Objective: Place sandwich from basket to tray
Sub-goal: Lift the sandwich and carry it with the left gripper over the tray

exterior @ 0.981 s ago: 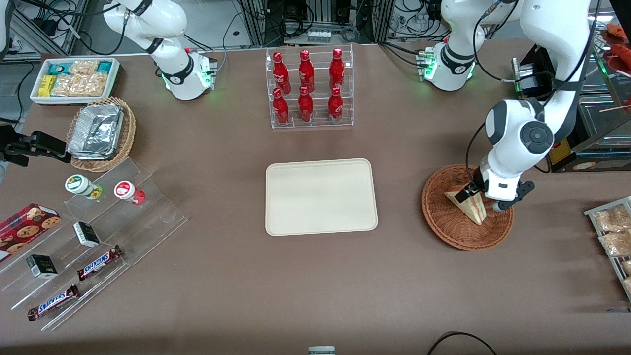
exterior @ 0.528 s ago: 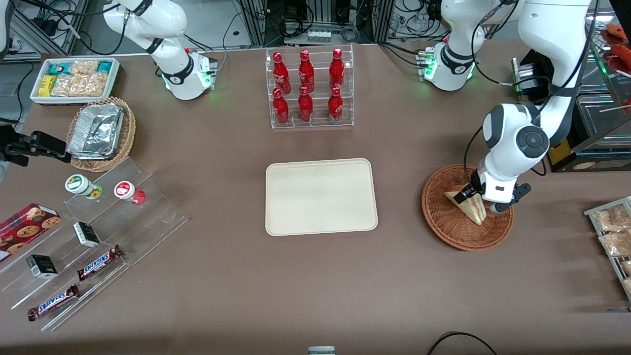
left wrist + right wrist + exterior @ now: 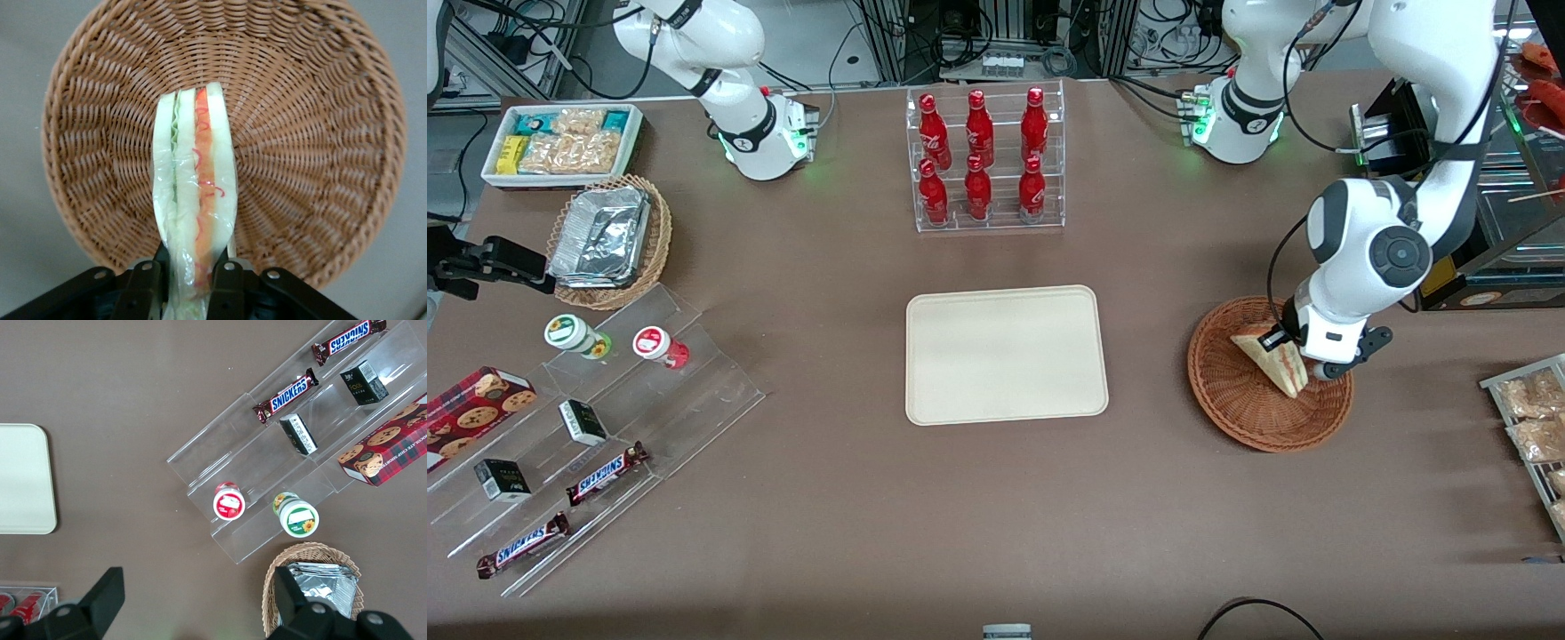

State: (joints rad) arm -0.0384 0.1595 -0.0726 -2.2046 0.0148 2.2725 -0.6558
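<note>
The sandwich, a clear-wrapped wedge of pale bread with red-orange and green filling, stands on edge in the round reddish-brown wicker basket. My left gripper is shut on the wedge's end, its black fingers pressing the wrap from both sides. In the left wrist view the sandwich reaches from the gripper out over the basket's woven floor. Whether it touches the weave I cannot tell. The cream tray lies flat at the table's middle, toward the parked arm from the basket.
A clear rack of red bottles stands farther from the camera than the tray. Snack packets on a rack and a glass case flank the basket at the working arm's end. An acrylic shelf with candy bars and a foil-filled tan basket lie at the parked arm's end.
The gripper has closed on the sandwich over the basket. The sandwich's lower tip now sits slightly higher in the front view.
</note>
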